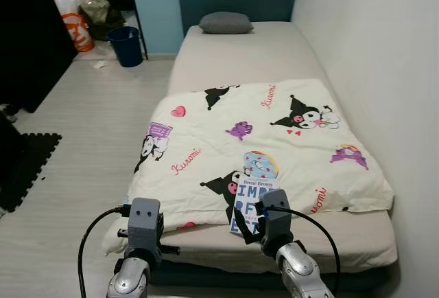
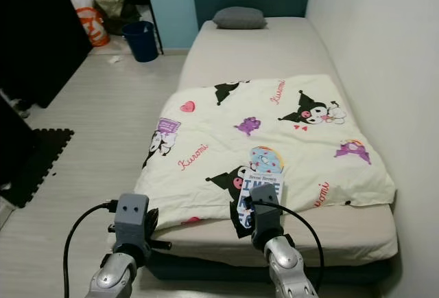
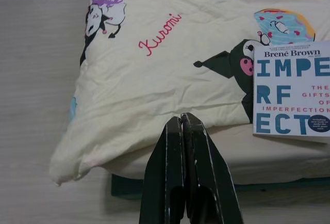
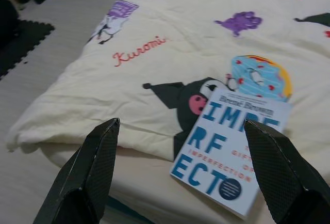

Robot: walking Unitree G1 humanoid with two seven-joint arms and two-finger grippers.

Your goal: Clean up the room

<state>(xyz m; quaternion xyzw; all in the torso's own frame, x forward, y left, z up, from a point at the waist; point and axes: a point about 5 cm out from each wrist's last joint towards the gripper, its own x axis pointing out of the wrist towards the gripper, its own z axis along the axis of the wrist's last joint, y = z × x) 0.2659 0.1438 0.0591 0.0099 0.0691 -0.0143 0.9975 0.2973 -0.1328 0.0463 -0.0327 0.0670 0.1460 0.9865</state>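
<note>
A white book with blue letters lies on the near edge of the bed, partly on a cream cartoon-print blanket. My right gripper hovers just before the book, open, with its two fingers spread either side of it and nothing between them. My left gripper is shut on nothing and points at the blanket's near left corner, which hangs over the mattress edge. In the head views both wrists sit low in front of the bed's foot, and the right wrist covers part of the book.
A grey pillow lies at the bed's head. A blue bin and bags stand by the far doorway. A black foam mat lies on the floor at left. A white wall runs along the bed's right side.
</note>
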